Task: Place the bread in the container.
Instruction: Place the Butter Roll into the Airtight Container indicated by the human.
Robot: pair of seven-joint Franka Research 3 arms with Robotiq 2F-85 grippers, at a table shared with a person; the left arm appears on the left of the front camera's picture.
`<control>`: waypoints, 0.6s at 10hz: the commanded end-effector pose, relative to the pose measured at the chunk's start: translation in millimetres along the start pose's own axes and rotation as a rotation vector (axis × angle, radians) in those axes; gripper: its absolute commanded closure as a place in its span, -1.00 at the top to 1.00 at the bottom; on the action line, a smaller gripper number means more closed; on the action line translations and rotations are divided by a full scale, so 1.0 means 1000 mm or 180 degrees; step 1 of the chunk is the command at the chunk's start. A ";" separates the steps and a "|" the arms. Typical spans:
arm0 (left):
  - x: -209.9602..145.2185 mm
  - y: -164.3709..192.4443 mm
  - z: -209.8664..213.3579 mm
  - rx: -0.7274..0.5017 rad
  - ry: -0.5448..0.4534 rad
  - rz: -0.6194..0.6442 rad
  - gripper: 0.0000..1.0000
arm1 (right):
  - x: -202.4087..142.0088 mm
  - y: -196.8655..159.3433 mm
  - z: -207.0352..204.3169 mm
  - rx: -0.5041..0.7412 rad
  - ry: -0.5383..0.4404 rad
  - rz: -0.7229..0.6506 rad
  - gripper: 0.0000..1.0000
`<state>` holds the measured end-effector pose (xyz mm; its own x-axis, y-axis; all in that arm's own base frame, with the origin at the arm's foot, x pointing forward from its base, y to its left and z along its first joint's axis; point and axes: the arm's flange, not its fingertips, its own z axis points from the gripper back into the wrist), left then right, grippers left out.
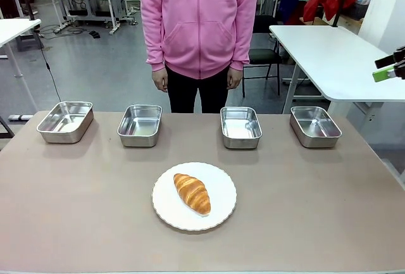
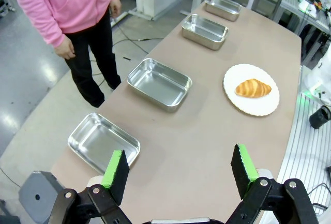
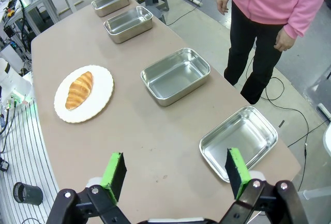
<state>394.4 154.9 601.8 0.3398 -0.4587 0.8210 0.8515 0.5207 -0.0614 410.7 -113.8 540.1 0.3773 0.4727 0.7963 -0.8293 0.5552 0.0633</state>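
Note:
The bread, a golden-brown croissant [image 1: 192, 193] [image 2: 252, 88] [image 3: 79, 89], lies on a round white plate [image 1: 219, 184] [image 2: 258, 107] [image 3: 99, 105] at the table's near middle. Four alike shiny steel pans stand empty in a row along the far side [image 1: 65, 121] [image 1: 140, 124] [image 1: 240, 126] [image 1: 314, 126]; which one is the container I cannot tell. My left gripper [image 2: 179, 167] hovers open high above the table's left end, short of the end pan [image 2: 103, 141]. My right gripper [image 3: 176, 171] [image 1: 389, 68] hangs open above the right end, near the end pan [image 3: 239, 141]. Both hold nothing.
A person in a pink hoodie [image 1: 199, 21] stands at the far side, hands [image 1: 160, 79] hanging down away from the table. Bare brown tabletop [image 1: 304, 211] surrounds the plate. A white side table [image 1: 329, 52] stands beyond the right corner.

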 end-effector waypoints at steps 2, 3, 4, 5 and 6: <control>0.000 -0.001 0.001 0.0002 -0.0009 -0.0005 1.00 | 0.002 0.001 0.000 0.0008 -0.0017 0.0015 1.00; 0.000 -0.001 0.001 0.0002 -0.0009 -0.0005 1.00 | 0.002 0.001 0.000 0.0008 -0.0017 0.0015 1.00; 0.000 -0.001 0.001 0.0002 -0.0009 -0.0005 1.00 | 0.002 0.001 0.000 0.0008 -0.0017 0.0015 1.00; 0.000 -0.001 0.001 0.0002 -0.0009 -0.0005 1.00 | 0.002 0.001 0.000 0.0008 -0.0017 0.0015 1.00; 0.000 -0.001 0.001 0.0002 -0.0009 -0.0005 1.00 | 0.002 0.001 0.000 0.0008 -0.0017 0.0015 1.00</control>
<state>394.4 154.9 601.8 0.3398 -0.4587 0.8210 0.8515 0.5207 -0.0614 410.7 -113.8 540.1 0.3773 0.4727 0.7963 -0.8293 0.5552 0.0633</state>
